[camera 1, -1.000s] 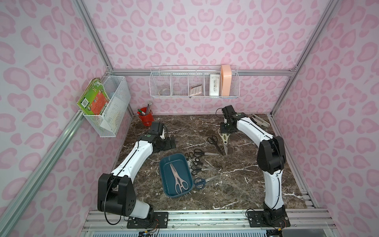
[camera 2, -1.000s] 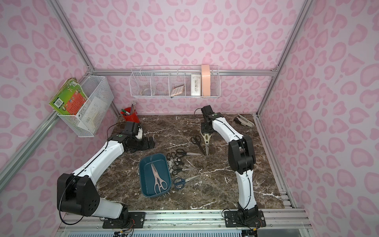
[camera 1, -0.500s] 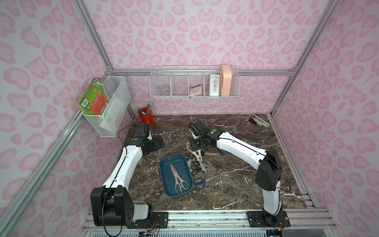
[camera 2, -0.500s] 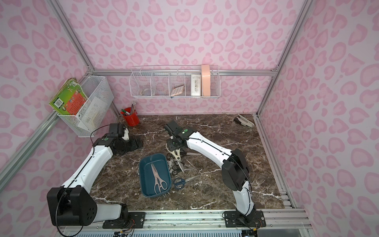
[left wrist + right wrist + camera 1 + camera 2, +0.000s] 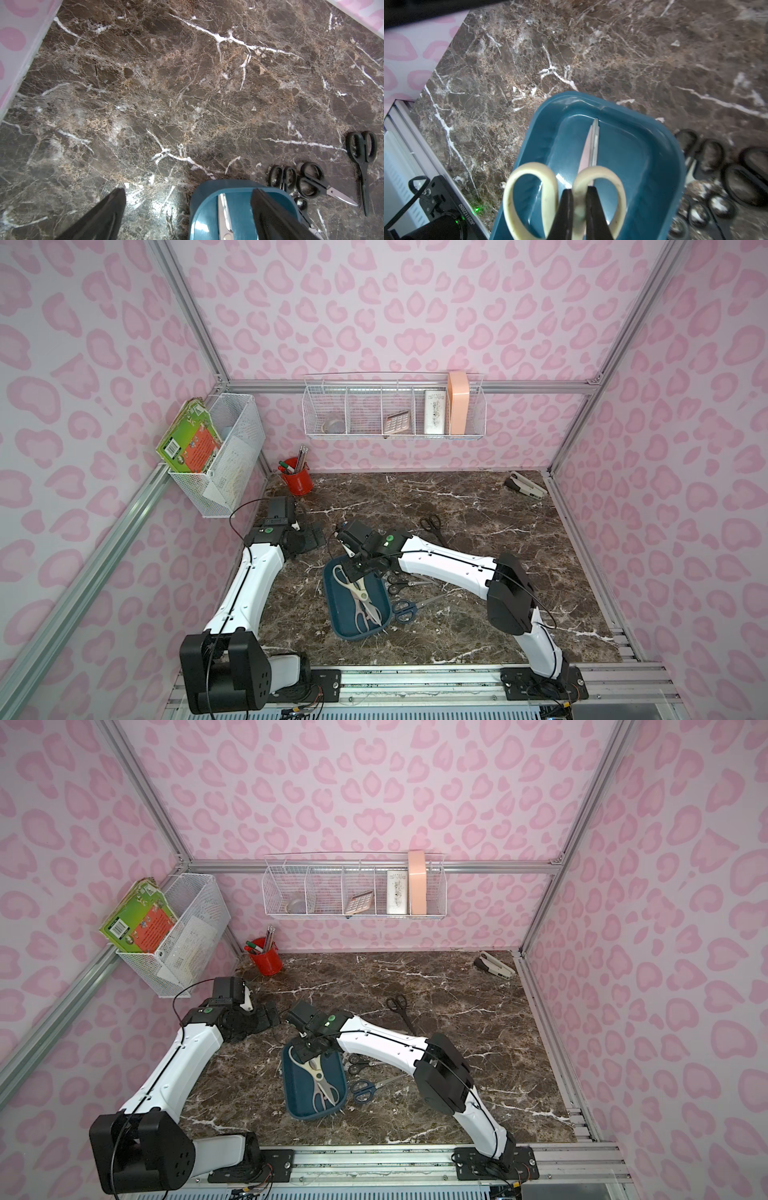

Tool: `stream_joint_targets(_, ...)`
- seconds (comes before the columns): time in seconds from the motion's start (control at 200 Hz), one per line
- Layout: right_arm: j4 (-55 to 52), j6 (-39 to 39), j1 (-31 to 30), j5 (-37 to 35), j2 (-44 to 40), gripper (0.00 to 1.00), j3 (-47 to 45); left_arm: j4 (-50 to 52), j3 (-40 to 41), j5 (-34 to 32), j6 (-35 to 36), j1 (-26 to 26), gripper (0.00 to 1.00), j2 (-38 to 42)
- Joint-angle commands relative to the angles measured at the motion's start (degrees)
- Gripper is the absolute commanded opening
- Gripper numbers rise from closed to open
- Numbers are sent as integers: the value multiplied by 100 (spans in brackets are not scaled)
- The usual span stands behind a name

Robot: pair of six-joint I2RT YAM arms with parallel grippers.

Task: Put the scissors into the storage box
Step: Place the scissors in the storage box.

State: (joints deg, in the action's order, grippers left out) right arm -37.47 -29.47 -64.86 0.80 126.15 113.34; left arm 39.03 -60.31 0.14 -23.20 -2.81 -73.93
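Storage box nearest, pink-handled scissors lying inside; blue-handled scissors just beside it. Right gripper clenched on cream-handled shears over box's far end. Black-handled scissors clustered beside box, lone black pair farther. Left gripper beyond, fingers spread, grasping nothing.

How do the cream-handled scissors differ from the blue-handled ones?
The cream-handled scissors are clamped in the right gripper over the storage box; the blue-handled scissors lie loose on the table beside it. The cream-handled scissors look larger than the blue-handled scissors, with wider handle loops. Both have metal blades.
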Motion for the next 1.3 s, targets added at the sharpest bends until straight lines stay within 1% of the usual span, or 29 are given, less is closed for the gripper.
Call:
stream_joint_targets(0.0, -67, 126, -24, 109, 283, 0, 341, -24, 22, -29, 35, -11, 99, 101)
stream_joint_targets(0.175, -323, 248, -53, -5, 748, 0, 719, -47, 33, -31, 35, -19, 99, 147)
stream_joint_targets(0.425, -388, 298, -57, -87, 1099, 0, 681, -40, 23, -32, 35, -18, 99, 152)
stream_joint_targets(0.605, -500, 326, -44, -190, 1285, 0, 855, -36, 39, -49, 35, -18, 99, 144)
stream_joint_targets(0.8, -602, 337, -19, -155, 1338, 21, 951, -27, 20, -68, 26, -18, 99, 97)
stream_joint_targets(0.865, -587, 313, 8, -57, 1287, 25, 963, -35, 28, -101, 31, -19, 99, 111)
stream_joint_targets(0.995, -568, 336, 9, 60, 1070, 26, 936, -27, 26, -154, 52, -21, 99, 117)
stream_joint_targets(1.105, -539, 355, 24, 14, 701, 26, 839, -35, 28, -141, 63, -20, 99, 90)
stream_joint_targets(1.205, -270, 287, 124, 81, 147, 26, 359, -35, 35, -45, 78, -20, 99, 24)
stream_joint_targets(1.295, 88, 154, 397, 253, -356, 25, -292, -60, 34, 141, 114, -21, 99, -61)
